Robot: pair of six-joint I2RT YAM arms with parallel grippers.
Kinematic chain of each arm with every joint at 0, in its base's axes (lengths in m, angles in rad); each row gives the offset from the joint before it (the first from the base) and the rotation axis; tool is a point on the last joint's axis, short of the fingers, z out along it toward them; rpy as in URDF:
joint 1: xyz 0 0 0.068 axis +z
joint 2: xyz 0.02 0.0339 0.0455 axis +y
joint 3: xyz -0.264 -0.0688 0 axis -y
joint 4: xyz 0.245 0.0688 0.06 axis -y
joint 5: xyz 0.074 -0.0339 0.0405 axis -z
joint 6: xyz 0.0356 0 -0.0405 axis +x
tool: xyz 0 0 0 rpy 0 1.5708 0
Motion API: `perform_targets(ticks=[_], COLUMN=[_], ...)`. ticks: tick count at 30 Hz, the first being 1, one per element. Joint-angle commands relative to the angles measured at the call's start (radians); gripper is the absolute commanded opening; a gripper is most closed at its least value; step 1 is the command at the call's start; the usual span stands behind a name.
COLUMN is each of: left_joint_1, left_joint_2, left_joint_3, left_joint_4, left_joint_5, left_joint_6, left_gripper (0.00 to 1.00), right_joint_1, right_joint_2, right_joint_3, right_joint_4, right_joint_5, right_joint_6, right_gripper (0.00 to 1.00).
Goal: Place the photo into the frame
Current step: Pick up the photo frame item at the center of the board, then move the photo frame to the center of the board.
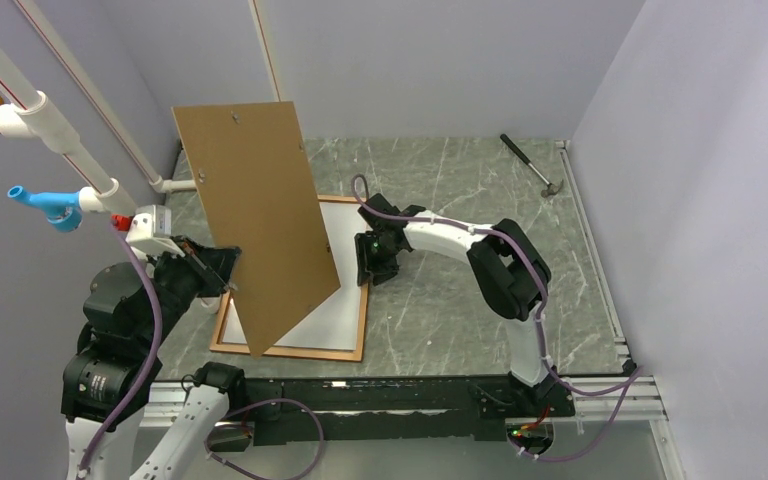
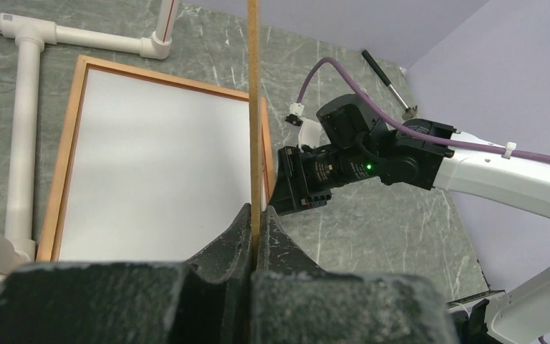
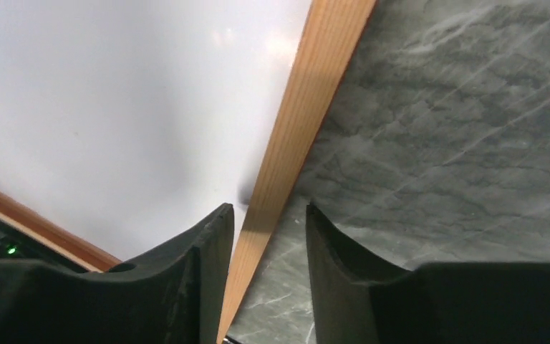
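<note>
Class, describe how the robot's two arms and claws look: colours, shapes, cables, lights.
The left arm and right arm have smooth white links and bulky black joints, with purple cable tied along them. The left claw and right claw each have two matte black tapered fingers. A green light glows at the right wrist.

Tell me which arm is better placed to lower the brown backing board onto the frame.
Left. The left gripper is shut on the backing board, tilted above the frame. The right gripper straddles the frame's rail, jaws apart.
</note>
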Motion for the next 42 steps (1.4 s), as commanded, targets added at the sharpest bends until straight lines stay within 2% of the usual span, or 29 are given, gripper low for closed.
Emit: perform_targets(ticks=[1,7,9,22,34,42], left_joint_1=[0.002,0.002,0.002,0.002,0.002,0.002], left_joint_2=[-0.01,-0.01,-0.003,0.004,0.008,0.011], left_joint_3=[0.019,0.003,0.004,-0.045,-0.074,-0.076], left_joint_4=[0.122,0.131,0.128,0.175,0.208,0.217], left_joint_5=[0.004,0.007,0.013,0.05,0.073,0.081], left_joint_6=[0.014,0.008,0.009,-0.017,-0.034,-0.039], left_gripper=[0.0,0.0,0.0,0.0,0.0,0.0], right_joint_1=[0.017,0.023,0.022,-0.072,-0.258,-0.367], right_joint_2=[0.028,0.037,0.029,-0.137,-0.356,-0.412], right_joint_3=[0.046,0.052,0.041,-0.146,-0.352,-0.4], right_joint_4=[-0.071,-0.106,-0.113,-0.122,-0.151,-0.162], right_joint_5=[0.113,0.183,0.204,0.245,0.283,0.302], right_joint_6=[0.011,0.0,-0.003,-0.054,-0.143,-0.217], right_gripper=[0.39,0.08,0.0,0.0,0.0,0.0])
